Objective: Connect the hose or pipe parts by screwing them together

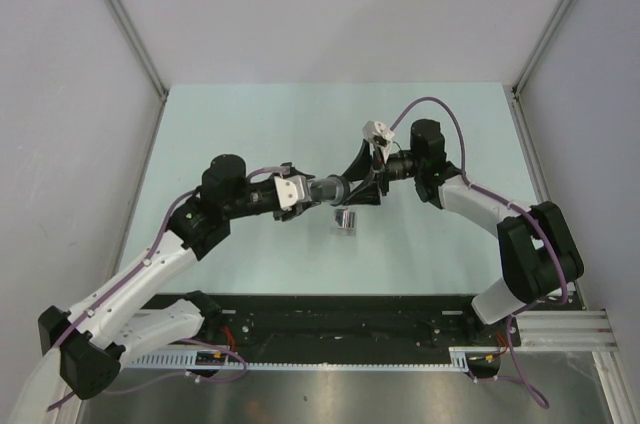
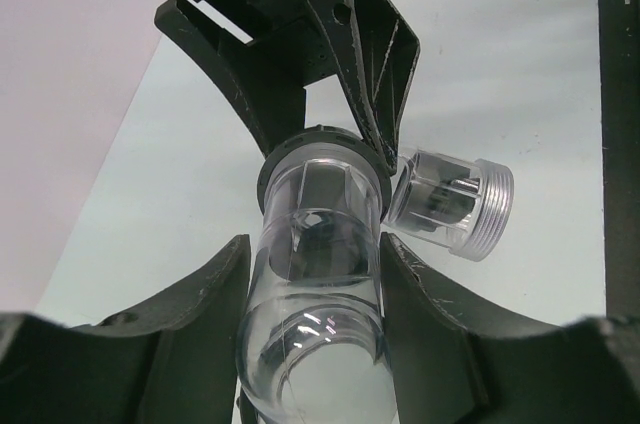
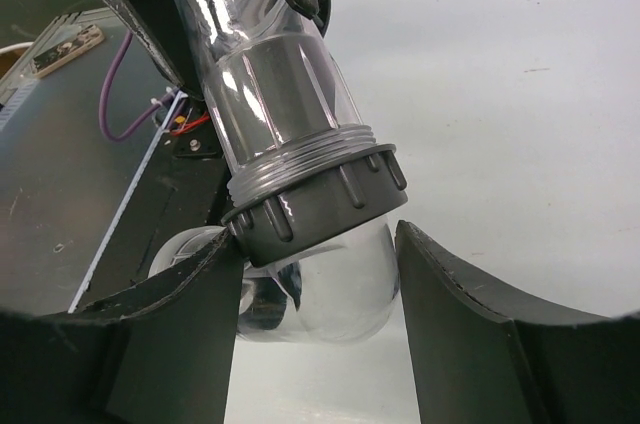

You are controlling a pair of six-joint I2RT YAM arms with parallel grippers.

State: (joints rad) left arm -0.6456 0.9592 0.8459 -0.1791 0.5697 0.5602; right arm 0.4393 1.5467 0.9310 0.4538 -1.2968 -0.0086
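Left fingers [image 2: 190,294]: half-shut on clear pipe [image 2: 318,274], bracing it aloft.
Right fingers [image 3: 470,294]: pinched at its grey collar [image 3: 315,204], likely for twisting.

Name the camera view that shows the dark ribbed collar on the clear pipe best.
Right wrist. The collar sits mid-frame, close and sharp, ribs and the threads above it plain. Left wrist shows only a thin dark rim of it beyond the clear pipe. Top external shows a small dark blur, no detail.

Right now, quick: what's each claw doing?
Left claw: closed on the clear tube.
Right claw: closed on the tube's dark collar.
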